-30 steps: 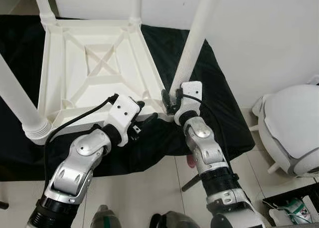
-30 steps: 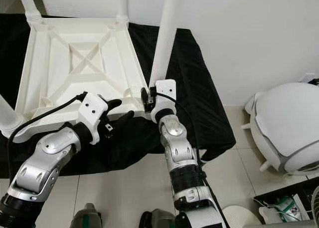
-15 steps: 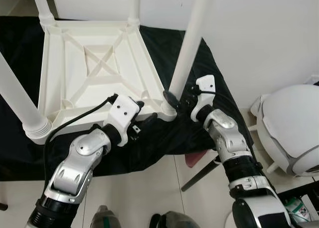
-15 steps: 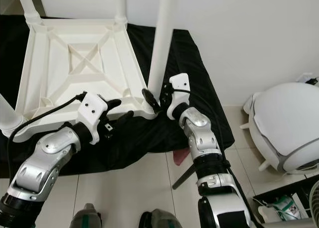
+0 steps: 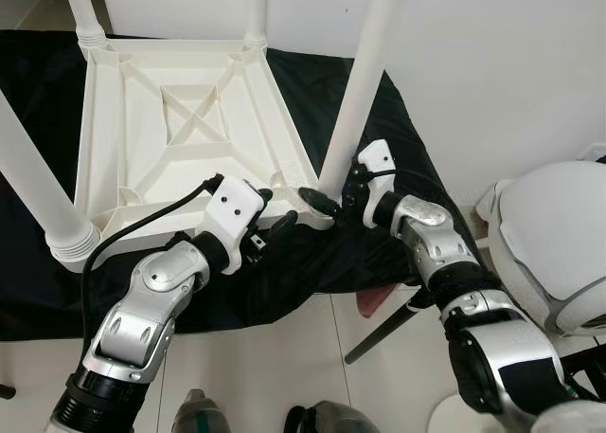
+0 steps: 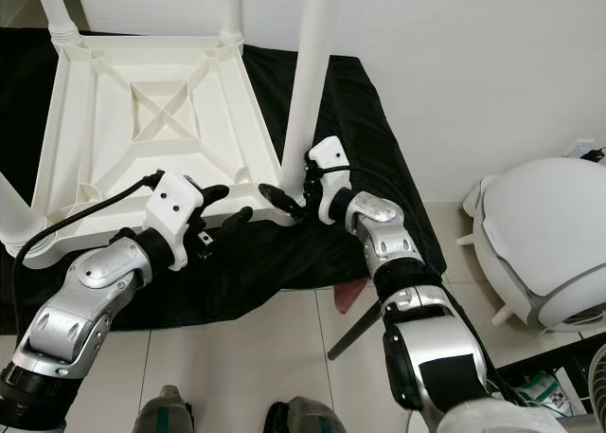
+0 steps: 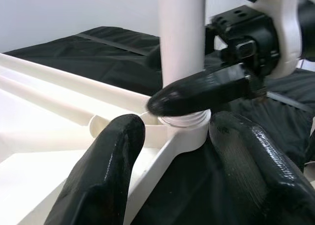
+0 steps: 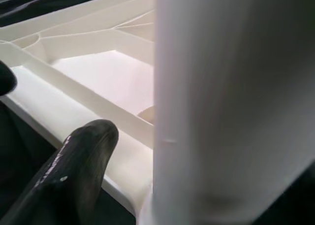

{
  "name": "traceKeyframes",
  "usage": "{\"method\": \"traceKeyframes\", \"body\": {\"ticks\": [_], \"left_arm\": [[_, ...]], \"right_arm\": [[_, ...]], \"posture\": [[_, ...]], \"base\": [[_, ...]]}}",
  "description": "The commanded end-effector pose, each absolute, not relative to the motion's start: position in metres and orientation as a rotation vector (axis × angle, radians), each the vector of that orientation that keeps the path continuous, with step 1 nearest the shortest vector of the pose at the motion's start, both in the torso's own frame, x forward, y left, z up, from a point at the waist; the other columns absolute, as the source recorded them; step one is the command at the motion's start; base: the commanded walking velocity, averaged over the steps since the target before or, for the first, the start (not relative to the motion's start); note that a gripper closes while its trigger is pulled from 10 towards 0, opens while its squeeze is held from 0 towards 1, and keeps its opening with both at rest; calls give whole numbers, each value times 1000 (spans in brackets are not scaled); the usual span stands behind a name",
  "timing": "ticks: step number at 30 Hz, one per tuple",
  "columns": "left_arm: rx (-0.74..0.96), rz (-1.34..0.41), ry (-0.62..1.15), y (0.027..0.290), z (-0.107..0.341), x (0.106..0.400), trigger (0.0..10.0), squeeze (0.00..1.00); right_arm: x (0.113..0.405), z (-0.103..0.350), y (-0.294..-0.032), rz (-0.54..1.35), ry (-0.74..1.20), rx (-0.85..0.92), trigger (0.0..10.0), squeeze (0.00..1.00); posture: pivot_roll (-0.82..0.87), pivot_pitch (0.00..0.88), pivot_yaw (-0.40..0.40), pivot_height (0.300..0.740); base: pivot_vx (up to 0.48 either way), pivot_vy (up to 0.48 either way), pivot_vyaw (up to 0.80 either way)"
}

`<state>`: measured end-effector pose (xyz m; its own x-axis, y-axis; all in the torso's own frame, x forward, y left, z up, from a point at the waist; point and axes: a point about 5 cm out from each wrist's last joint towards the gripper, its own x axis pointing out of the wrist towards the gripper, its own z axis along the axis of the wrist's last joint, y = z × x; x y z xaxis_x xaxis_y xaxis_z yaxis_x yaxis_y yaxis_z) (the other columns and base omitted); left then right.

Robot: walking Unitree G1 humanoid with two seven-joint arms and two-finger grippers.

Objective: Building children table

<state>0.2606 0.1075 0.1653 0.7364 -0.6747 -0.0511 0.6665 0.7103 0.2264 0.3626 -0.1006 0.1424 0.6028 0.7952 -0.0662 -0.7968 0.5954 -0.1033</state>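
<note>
A white plastic children's table (image 5: 180,130) lies upside down on a black cloth (image 5: 398,168) draped over a raised stand, ribbed underside up, with round white legs standing at its corners. The left gripper (image 5: 273,215) has its fingers spread astride the near edge of the tabletop, beside the corner socket. The right gripper (image 5: 333,198) reaches around the base of the near right leg (image 5: 365,82), one finger in front of it; the other is hidden, so its grip cannot be told. The legs' tops are cut off.

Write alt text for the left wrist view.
A white table leg stands in the corner socket of an upturned white table. The right hand has a black finger across the leg's base, and the left hand's fingers straddle the corner, open.
</note>
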Motion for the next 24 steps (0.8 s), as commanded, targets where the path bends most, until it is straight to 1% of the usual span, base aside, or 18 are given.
{"method": "traceKeyframes", "body": {"ticks": [1,3,4,5,6,7,16,19,23,24], "left_arm": [[239,-781,-37,103,166,258,10000,0],[235,-780,-33,102,166,256,10000,0],[233,-779,-32,102,165,255,10000,0],[232,-778,-29,103,165,254,10000,0],[232,-778,-29,103,165,254,10000,0],[231,-778,-27,102,164,253,10000,0],[227,-782,-24,101,164,252,10000,0],[225,-790,-23,99,163,253,10000,0],[223,-796,-23,98,163,253,10000,0],[223,-798,-22,98,163,253,10000,0]], "right_arm": [[362,140,-100,937,25,-138,10000,0],[361,135,-94,958,37,-141,10000,0],[360,132,-92,968,42,-137,7333,0],[359,129,-92,973,48,-129,706,0],[359,129,-92,973,48,-129,706,0],[358,126,-94,976,59,-113,0,0],[356,120,-99,977,75,-83,0,0],[351,116,-104,963,51,-49,0,0],[348,115,-105,935,33,-19,0,0],[348,115,-105,923,29,-9,10000,0]], "posture": [[84,2,-121,740],[97,6,-126,740],[100,7,-128,740],[100,9,-128,740],[100,9,-128,740],[97,11,-126,740],[86,15,-124,740],[72,17,-120,740],[64,17,-118,740],[64,17,-118,740]], "base": [[0,0,0],[0,0,0],[0,0,0],[0,0,0],[0,0,0],[0,0,0],[0,0,0],[0,0,0],[0,0,0],[0,0,0]]}}
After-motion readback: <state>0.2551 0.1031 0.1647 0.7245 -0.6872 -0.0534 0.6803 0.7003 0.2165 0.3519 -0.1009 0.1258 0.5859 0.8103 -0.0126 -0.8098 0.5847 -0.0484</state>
